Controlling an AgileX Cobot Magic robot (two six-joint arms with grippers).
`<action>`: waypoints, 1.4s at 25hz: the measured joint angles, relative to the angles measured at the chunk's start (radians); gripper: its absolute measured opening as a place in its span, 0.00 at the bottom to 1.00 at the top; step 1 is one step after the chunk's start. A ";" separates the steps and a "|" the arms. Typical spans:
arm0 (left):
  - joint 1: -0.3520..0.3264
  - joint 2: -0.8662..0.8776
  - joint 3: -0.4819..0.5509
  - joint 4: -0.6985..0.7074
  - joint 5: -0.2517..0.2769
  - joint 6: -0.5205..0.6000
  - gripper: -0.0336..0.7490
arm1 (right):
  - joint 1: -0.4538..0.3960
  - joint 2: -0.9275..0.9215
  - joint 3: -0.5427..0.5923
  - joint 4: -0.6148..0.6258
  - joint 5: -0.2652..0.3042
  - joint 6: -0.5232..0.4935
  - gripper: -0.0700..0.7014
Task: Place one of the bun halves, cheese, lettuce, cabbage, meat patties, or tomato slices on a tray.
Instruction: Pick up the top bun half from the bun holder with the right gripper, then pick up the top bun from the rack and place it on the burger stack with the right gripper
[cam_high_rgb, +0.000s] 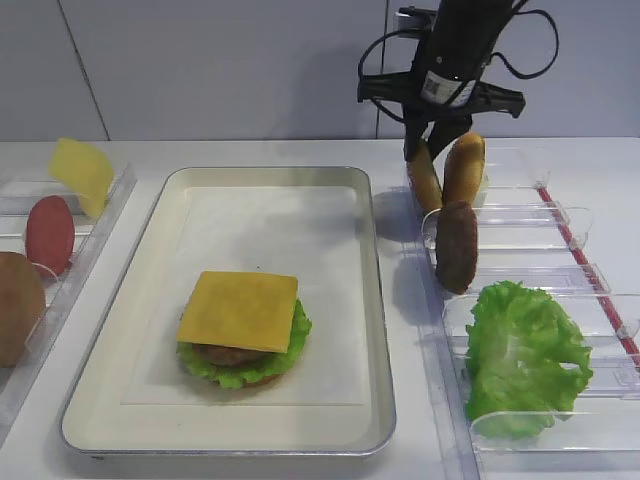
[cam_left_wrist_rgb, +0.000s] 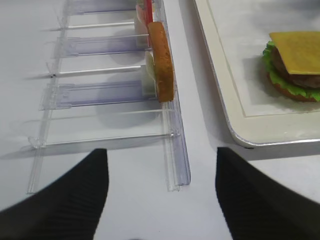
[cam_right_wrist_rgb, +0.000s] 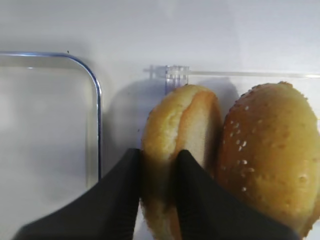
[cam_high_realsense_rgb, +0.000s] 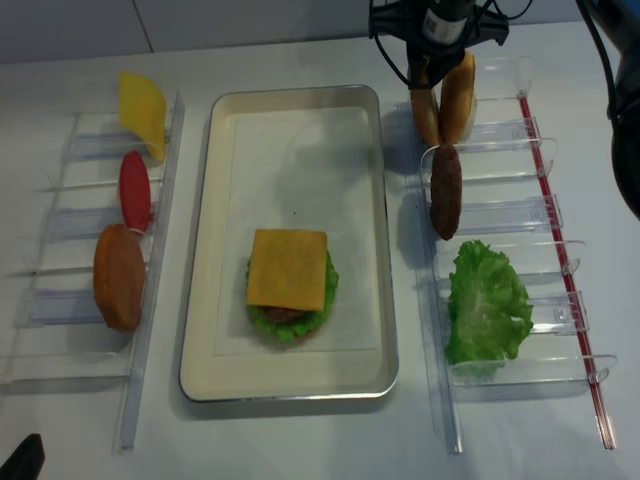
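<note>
Black fingers (cam_right_wrist_rgb: 127, 200) of the right claw (cam_right_wrist_rgb: 159, 185) fill the lower edge of the wrist view, pinching the left bun half (cam_right_wrist_rgb: 177, 150) on edge, with the seeded bun (cam_right_wrist_rgb: 272, 155) touching it on the right. From above, left to right: rack with cheese (cam_high_realsense_rgb: 143, 108), tomato (cam_high_realsense_rgb: 134, 190) and a brown disc, then the tray (cam_high_realsense_rgb: 375, 250) holding a lettuce-patty-cheese stack (cam_high_realsense_rgb: 288, 272) at lower centre, then the right rack at upper right where the claw grips. Judging by this, the grasp step is in hand; next calls for lifting the bun clear and carrying it left over the stack, while the left claw (cam_left_wrist_rgb: 162, 190) hangs spread above the worktop (cam_left_wrist_rgb: 125, 200).
</note>
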 joint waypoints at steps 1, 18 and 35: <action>0.000 0.000 0.000 0.000 0.000 0.000 0.62 | 0.000 -0.004 0.000 0.000 0.002 0.000 0.37; 0.000 0.000 0.000 0.000 0.000 0.000 0.62 | 0.002 -0.266 0.000 0.267 0.012 -0.081 0.36; 0.000 0.000 0.000 0.000 0.000 0.000 0.62 | 0.149 -0.521 0.465 0.562 0.010 -0.309 0.36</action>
